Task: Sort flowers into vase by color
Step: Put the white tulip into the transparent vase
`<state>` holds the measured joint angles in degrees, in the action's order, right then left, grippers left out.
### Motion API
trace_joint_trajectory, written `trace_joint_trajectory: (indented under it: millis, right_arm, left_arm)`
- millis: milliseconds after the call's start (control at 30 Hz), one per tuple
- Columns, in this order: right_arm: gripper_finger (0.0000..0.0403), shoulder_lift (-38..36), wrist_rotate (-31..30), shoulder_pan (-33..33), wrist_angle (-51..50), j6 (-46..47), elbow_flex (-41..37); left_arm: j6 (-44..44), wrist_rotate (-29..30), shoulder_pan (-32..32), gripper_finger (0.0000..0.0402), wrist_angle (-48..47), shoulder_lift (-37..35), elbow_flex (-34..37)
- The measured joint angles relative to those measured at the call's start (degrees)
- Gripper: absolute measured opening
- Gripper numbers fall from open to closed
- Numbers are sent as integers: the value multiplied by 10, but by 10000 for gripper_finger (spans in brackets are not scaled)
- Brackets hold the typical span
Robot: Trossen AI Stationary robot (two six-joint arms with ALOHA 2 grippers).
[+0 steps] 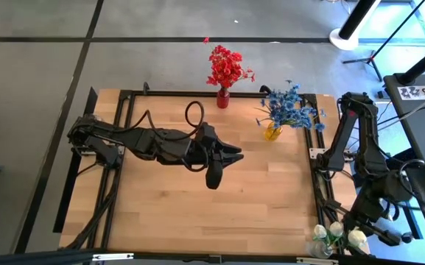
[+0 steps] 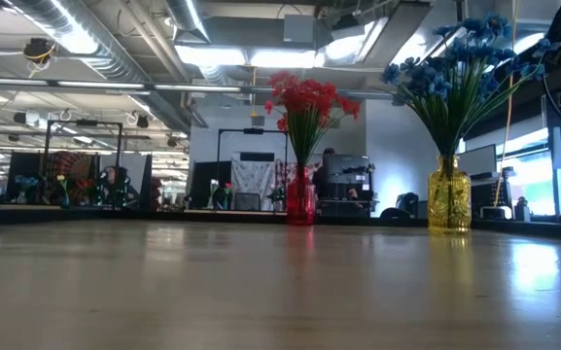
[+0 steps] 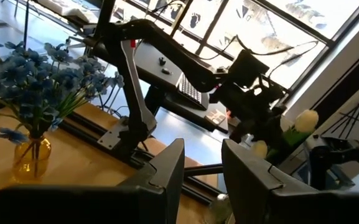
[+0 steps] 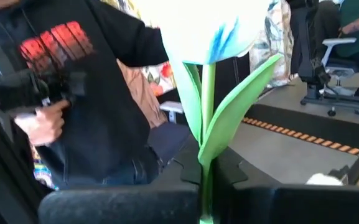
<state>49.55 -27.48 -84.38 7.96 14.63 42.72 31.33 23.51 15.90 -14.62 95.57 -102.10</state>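
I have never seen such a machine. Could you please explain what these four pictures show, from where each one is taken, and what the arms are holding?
This is a robot with two dark arms at a wooden table. One camera looks down from above, one sits at table height, and one rides on each wrist.

On the table stand a red vase with red flowers and a yellow vase with blue flowers.

The left gripper hangs over the middle of the table, fingers apart, empty. The right gripper is off the table's right near corner, shut on the green stem of a white flower. More white flowers wait there. A person stands behind.
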Motion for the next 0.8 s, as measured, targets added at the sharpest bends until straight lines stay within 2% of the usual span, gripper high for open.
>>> trace_joint_trajectory:
  millis: [200, 367, 567, 800]
  right_arm:
    - [30, 16, 9, 0, -19, 2, 0]
    - [73, 16, 16, 0, -41, 32, 5]
    - [155, 16, 22, 0, -194, 97, 69]
    - [223, 16, 101, 0, -407, 184, 171]
  left_arm:
    - [0, 0, -6, 104, 0, 0, 0]
    - [0, 0, -10, 104, 0, 0, 0]
    - [-4, 0, -12, 104, 0, 0, 0]
    - [-4, 0, -12, 104, -4, 0, 0]
